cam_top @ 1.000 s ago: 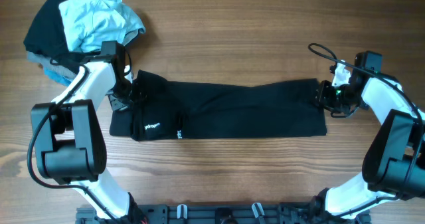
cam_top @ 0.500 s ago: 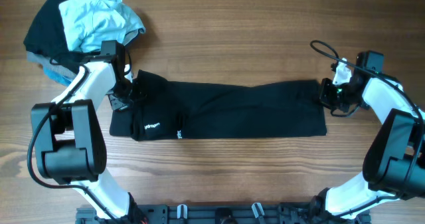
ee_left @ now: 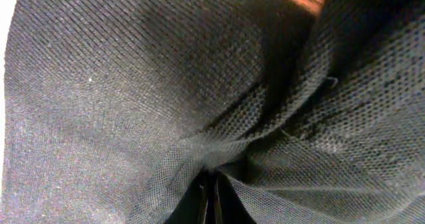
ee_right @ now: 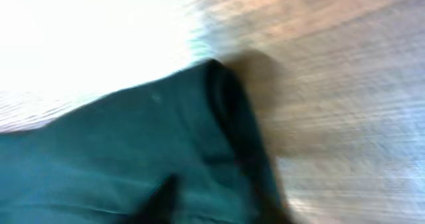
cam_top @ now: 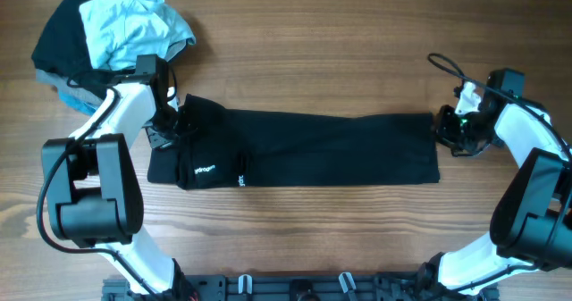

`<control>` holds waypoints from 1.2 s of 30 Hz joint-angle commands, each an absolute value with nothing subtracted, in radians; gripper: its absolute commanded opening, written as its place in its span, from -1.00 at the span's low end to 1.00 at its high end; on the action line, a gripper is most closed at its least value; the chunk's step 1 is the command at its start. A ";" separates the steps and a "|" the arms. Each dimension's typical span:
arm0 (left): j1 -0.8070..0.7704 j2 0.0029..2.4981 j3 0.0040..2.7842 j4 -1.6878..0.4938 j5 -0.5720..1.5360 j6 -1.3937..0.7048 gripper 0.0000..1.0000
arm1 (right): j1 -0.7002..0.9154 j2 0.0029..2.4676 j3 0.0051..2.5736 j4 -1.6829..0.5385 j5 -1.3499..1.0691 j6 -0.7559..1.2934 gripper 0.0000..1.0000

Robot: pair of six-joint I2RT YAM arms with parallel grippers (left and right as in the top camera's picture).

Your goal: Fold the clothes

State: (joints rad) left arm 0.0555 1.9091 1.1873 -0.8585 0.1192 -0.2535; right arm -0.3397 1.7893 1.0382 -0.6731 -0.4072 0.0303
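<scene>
Garment: the black garment lies as a long flat strip across the middle of the bench. Its left end is doubled over, with small white print showing.
Left claw: the left claw sits at the far left corner of the garment. Its wrist view shows mesh cloth puckered right at the closed tips, so it is clenched on the garment.
Why held: pinning that corner probably anchors the left end so the strip lies taut and smooth before a fold.
Right claw: the right claw is just beside the garment's far right corner, over bare wood. Its wrist view is blurred and shows only that corner and the bench. The fingers are parted, but I cannot tell whether they touch the cloth.
Why there: it looks placed to work the right end, opposite the anchored one.
Containers: none in view, so nothing is boxed or binned.
Pile: a loose pile waits at the far left. A blue top lies over dark cloth, well apart from the garment's right end.
</scene>
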 commanded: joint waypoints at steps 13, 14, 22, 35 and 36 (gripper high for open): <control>0.064 1.892 1.180 -0.847 0.099 -0.270 -0.89 | -0.340 1.794 0.983 -0.565 -0.334 0.029 -0.84; 0.064 1.892 1.180 -0.847 0.099 -0.270 -0.89 | -0.340 1.794 0.985 -0.559 -0.324 0.029 -0.90; 0.064 1.892 1.180 -0.847 0.099 -0.270 -0.56 | -0.409 1.794 1.042 -0.535 -0.311 -0.004 -0.30; 0.064 1.795 1.211 -0.850 0.273 -0.213 -0.28 | -0.385 1.794 0.970 -0.734 -0.384 0.099 -0.14; 0.064 1.802 1.211 -0.828 0.261 -0.213 -0.40 | -0.385 1.794 0.950 -0.716 -0.347 0.136 -0.33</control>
State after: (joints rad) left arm 0.0555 1.8053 1.1973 -0.8696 0.2584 -0.2249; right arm -0.3935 1.7885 1.0042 -0.7330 -0.4427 0.0120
